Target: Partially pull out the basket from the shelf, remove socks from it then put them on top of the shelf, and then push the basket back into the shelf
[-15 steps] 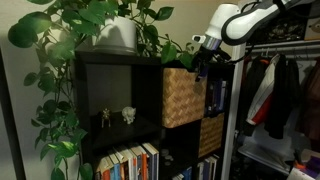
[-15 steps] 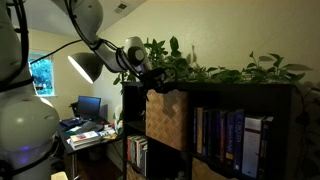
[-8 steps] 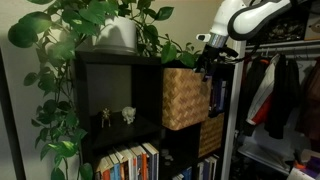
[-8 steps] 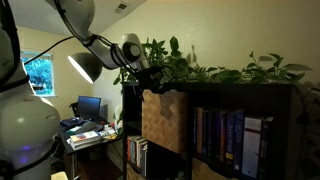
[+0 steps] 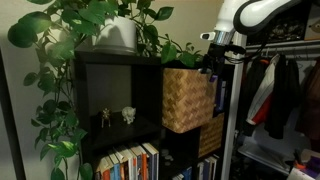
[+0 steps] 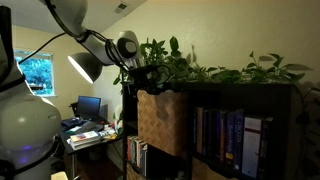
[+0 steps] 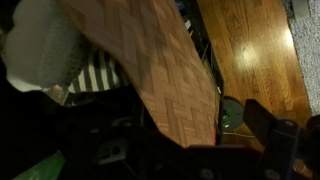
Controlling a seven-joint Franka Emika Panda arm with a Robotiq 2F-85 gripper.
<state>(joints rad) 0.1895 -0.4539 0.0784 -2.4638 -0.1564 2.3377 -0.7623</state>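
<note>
The basket [image 5: 186, 98] sat in an upper cubby in the middle column of the shelf [image 5: 112, 61]. Its front projected past the shelf's front edge in both exterior views. The gripper [image 5: 210, 66] hung at the basket's top front corner, close to the rim. Its jaws were spread fully apart. No view showed them clamped on anything, and contact with the rim could not be confirmed.

In the wrist view, soft white and striped fabric, taken to be the socks [image 7: 45, 50], lay inside the basket against the woven wall.

Handling, as judged:
- Basket: stiff woven wicker, probably light. It should slide on the cubby floor with little force. The rough weave gives good friction. Take hold at the top front rim, or hook behind it. The flat side wall is too wide to pinch.
- Socks: soft, limp, light and not fragile. They will compress and sag. Pinch deep into the bulk of the bundle, not a loose edge.
- Shelf top: a plant [image 5: 105, 25] occupied much of it, so free space for the socks looked limited.
</note>
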